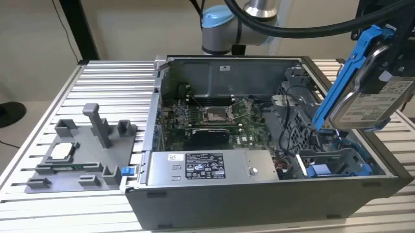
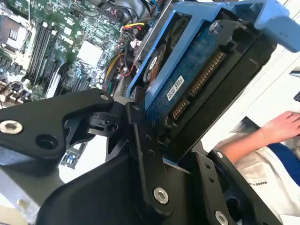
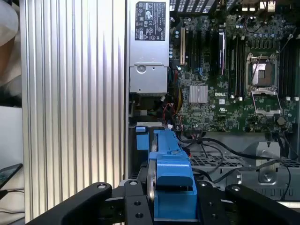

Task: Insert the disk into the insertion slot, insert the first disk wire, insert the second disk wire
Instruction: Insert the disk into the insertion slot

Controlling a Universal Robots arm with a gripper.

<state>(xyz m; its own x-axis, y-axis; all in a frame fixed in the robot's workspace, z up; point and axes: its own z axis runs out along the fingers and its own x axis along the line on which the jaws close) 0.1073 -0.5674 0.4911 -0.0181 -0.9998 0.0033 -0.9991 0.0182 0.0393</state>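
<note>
The disk (image 1: 366, 104), silver-grey with a white label in a bright blue carrier (image 1: 343, 80), hangs tilted on edge above the open computer case's right side in the exterior view. My gripper (image 1: 388, 65) is shut on it from above. In the second wrist view the disk's (image 2: 187, 79) blue circuit-board side and connector pins face the camera, with a black finger (image 2: 136, 140) against it. The first wrist view looks down along the carrier (image 3: 171, 178), clamped in the gripper (image 3: 171, 204). A blue-trimmed drive bay (image 1: 331, 165) lies below in the case corner. Loose black wires (image 1: 292, 131) run nearby.
The open case (image 1: 259, 204) stands on a slatted aluminium table (image 1: 110, 82), with the motherboard (image 1: 214, 116) and a grey power-supply box (image 1: 207, 167) inside. A grey fixture plate (image 1: 84, 155) lies on the exterior view's left. A person's hand (image 2: 281, 126) rests beside the table.
</note>
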